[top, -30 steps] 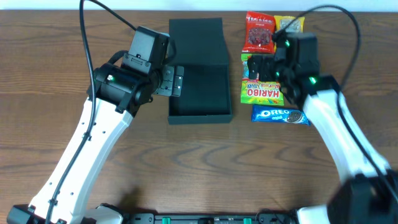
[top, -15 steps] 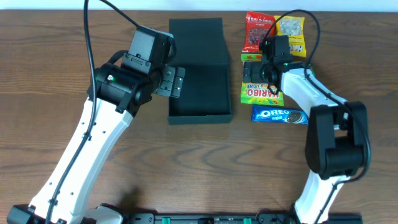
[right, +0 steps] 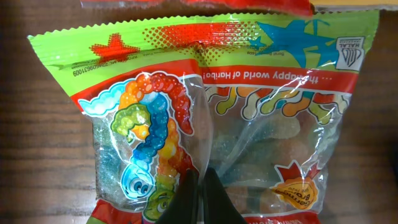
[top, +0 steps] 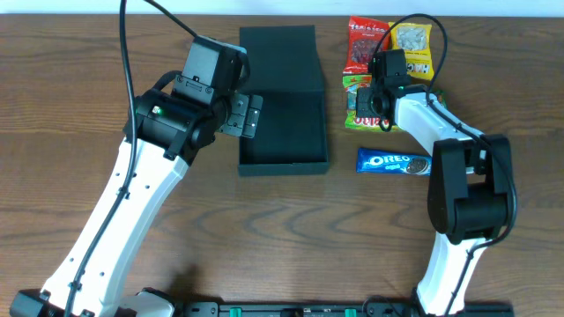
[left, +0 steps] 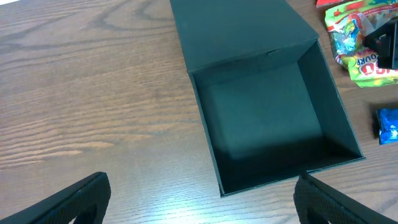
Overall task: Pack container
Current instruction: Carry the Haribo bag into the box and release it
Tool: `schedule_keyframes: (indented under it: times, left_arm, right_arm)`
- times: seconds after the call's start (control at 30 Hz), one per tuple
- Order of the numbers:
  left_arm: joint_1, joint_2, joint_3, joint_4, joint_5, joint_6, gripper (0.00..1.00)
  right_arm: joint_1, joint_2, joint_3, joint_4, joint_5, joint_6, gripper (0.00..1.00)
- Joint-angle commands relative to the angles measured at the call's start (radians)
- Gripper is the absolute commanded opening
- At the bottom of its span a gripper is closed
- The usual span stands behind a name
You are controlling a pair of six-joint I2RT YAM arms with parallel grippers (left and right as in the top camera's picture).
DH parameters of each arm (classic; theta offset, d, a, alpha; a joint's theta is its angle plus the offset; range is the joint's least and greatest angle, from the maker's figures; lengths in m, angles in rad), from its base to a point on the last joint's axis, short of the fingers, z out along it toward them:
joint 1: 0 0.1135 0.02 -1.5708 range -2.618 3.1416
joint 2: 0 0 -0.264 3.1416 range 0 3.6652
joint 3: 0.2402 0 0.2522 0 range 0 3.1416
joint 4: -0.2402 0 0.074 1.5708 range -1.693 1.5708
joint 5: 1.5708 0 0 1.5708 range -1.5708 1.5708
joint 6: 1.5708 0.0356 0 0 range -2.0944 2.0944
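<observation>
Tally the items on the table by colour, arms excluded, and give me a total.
Dark teal-black cardboard box: 1
Red snack packet: 1
Yellow snack packet: 1
Green Haribo gummy bag: 1
Blue Oreo packet: 1
Total: 5

Table (top: pixel 264 229): container (top: pixel 284 132), Oreo pack (top: pixel 394 163), Haribo bag (right: pixel 261 143), 2 bags (top: pixel 367 42).
</observation>
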State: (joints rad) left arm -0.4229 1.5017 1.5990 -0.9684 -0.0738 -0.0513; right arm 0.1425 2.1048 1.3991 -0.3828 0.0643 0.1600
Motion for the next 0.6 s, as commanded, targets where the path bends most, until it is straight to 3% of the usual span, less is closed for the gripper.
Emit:
schedule_keyframes:
  times: [0.0, 0.27, 0.57]
  left_arm:
    - [-0.003, -0.011, 0.002, 0.002, 0.004, 0.008, 0.95]
    - [-0.001, -0.049, 0.003, 0.038, -0.015, 0.022, 0.95]
    - [-0.001, -0.217, 0.003, 0.043, -0.057, 0.022, 0.95]
  right_arm:
    - [-0.005, 0.063, -0.023, -0.075, -0.009, 0.0, 0.01]
    - [-0.004, -0.04, 0.137, -0.252, -0.008, -0.001, 0.01]
    - [0.079, -0.304, 0.241, -0.326, -0.009, -0.001, 0.01]
